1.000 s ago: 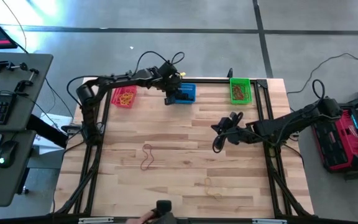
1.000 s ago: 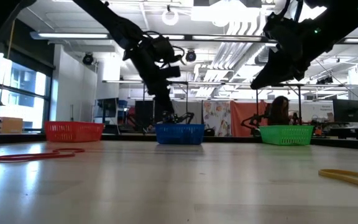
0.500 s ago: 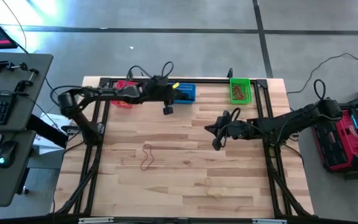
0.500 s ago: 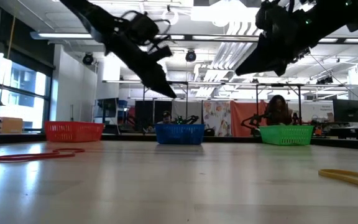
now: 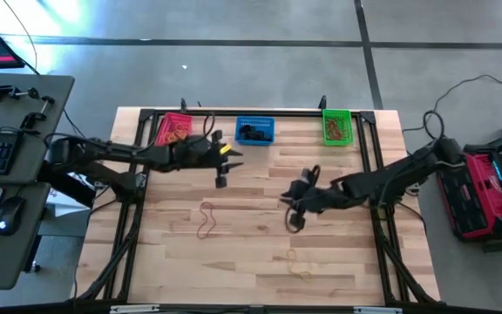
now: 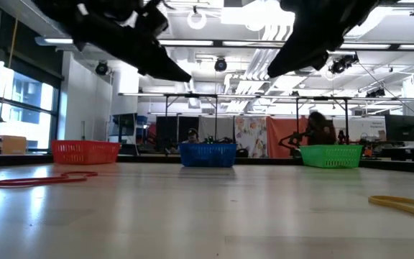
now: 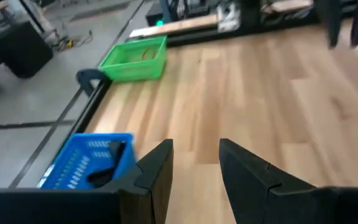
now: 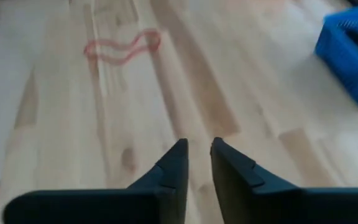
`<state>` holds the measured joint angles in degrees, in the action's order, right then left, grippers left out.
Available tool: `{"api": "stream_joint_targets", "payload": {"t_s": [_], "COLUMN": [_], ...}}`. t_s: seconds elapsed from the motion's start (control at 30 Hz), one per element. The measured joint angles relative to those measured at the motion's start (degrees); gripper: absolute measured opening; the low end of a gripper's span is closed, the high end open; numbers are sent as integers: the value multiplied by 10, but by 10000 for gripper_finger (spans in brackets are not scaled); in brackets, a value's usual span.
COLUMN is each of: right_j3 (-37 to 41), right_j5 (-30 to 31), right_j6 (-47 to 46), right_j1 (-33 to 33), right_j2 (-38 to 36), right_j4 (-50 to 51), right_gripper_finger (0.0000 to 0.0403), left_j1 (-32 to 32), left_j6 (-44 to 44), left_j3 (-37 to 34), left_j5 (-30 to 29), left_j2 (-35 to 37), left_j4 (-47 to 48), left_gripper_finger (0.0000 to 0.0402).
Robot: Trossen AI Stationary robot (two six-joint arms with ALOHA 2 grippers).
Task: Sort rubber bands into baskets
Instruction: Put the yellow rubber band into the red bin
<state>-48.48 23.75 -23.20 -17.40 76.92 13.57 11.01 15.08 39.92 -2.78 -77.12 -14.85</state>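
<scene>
Nearly done — baskets (image 5: 254,131) hold bands; a red band (image 5: 206,219) and a yellow band (image 5: 298,263) remain. Left gripper (image 7: 194,163) is parted, empty; right gripper (image 8: 197,163) is slightly parted, empty.

red-pink basket (image 5: 175,130), blue basket (image 5: 254,131), green basket (image 5: 337,126), red band (image 5: 206,220)

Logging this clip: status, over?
Left end effector open, empty, near blue basket. Right end effector nearly closed, empty, mid-table. Red band and yellow band still loose. Nothing blocking.

Two dark cabled arms (image 5: 120,155), black claws (image 7: 194,168)
</scene>
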Motion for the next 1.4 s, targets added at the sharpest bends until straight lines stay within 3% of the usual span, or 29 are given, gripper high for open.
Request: {"api": "stream_joint_targets", "payload": {"t_s": [0.2,0.47,0.6,0.87,1.4], "right_j3": [-101,-194,-223,-300,-414], "right_j5": [-8,-84,-127,-148,-170], "right_j6": [-83,-224,-274,-319,-324], "right_j1": [-50,-112,-144,-202,-236], "right_j2": [82,191,245,344,461], "right_j4": [145,276,283,321,380], "right_gripper_finger": [92,119,127,154,172], "left_j1": [-75,-169,-206,-264,-295], "left_j6": [-26,-31,-55,-95,-110], "left_j3": [-44,-51,-54,-125,-133], "left_j5": [-33,-103,-115,-148,-159], "left_j2": [31,36,34,5,0], "left_j4": [-52,-51,-69,-231,-236], "left_gripper_finger": [121,121,120,97,80]}}
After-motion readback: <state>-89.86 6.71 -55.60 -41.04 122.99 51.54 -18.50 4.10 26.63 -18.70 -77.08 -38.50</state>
